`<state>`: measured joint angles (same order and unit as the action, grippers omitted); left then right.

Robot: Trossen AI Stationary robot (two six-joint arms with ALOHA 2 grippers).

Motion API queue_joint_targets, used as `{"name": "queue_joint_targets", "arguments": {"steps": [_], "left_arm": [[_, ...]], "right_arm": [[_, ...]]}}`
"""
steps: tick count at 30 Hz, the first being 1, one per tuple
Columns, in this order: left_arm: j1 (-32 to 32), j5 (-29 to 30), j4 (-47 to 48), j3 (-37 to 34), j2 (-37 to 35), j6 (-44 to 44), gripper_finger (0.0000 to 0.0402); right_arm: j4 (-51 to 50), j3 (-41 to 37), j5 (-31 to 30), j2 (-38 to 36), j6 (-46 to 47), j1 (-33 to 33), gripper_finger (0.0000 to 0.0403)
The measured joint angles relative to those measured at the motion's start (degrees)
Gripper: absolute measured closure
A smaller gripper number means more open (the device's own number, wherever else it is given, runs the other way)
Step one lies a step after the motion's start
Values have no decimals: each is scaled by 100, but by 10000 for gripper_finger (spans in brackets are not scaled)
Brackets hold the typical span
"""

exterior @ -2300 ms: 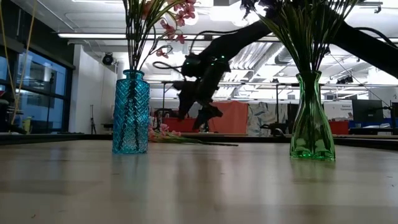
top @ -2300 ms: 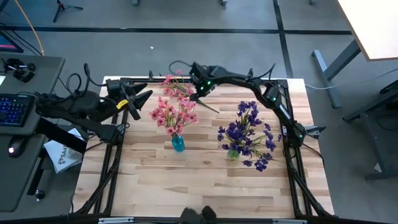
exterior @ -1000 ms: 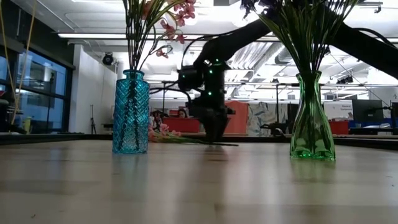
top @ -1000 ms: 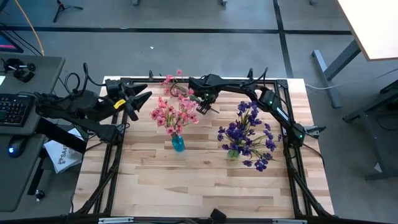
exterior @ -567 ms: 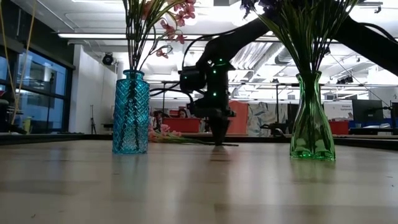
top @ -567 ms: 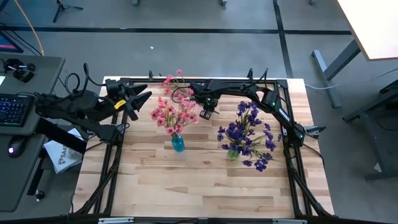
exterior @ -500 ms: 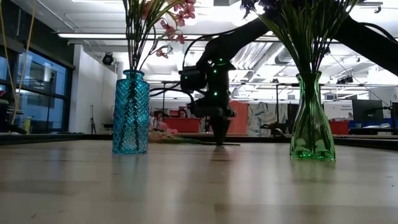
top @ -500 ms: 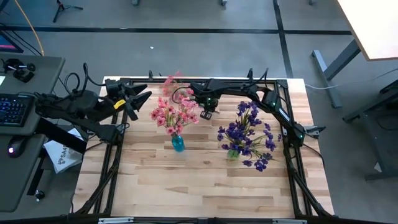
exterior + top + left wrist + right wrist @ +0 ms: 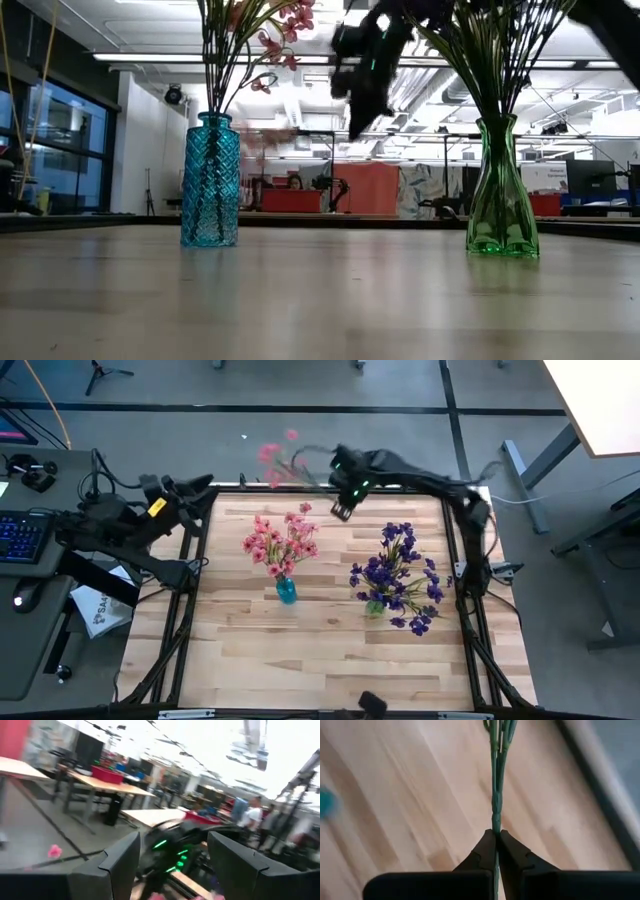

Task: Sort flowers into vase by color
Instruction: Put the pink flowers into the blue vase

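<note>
The wooden table (image 9: pixel 320 650) carries 2 vases near its middle. The right arm reaches from the right side across the far edge, and its claw (image 9: pixel 342 510) hangs above the table close to that far edge, pinched tight on the thin green stems of a pink sprig (image 9: pixel 278 463); in the right wrist view the stems (image 9: pixel 496 780) run straight out from between the closed fingertips (image 9: pixel 485 851). The sprig's blossoms trail out past the far edge, over the floor, blurred. The left arm waits off the far left corner, its claw (image 9: pixel 196 487) held half open, nothing between the fingers (image 9: pixel 122 860).

The purple bunch (image 9: pixel 398 575) stands in the green vase (image 9: pixel 502 192) on the right half of the table, well apart from the blue vase (image 9: pixel 210 182) toward the left, which holds the pink bunch (image 9: pixel 280 540).

Beside the table's left edge, a white sheet (image 9: pixel 100 610) on the floor bears dark lettering starting "SA"; the rest is hidden. No other writing can be read.
</note>
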<state>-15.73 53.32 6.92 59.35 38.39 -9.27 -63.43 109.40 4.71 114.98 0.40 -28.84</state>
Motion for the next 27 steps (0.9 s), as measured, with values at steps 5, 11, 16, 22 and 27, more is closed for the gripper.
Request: {"name": "queue_joint_targets", "arguments": {"steps": [5,11,16,22,27], "left_arm": [[22,585,-324,0,96,297,183],[527,336,-834,0,502,316,183],[1063,-884,-1662,0,1059,578,183],[1502,-1805,-2127,-2,1571,633,183],[1713,-2963,-2419,0,1802,388,183]], "right_arm": [[1013,24,218,-841,389,-251,402],[3332,35,1475,-1339,1308,-159,403],[4827,28,2196,-1316,1933,303,403],[5437,31,2292,-1326,2052,1050,403],[5423,31,2237,-1325,2014,1424,403]]}}
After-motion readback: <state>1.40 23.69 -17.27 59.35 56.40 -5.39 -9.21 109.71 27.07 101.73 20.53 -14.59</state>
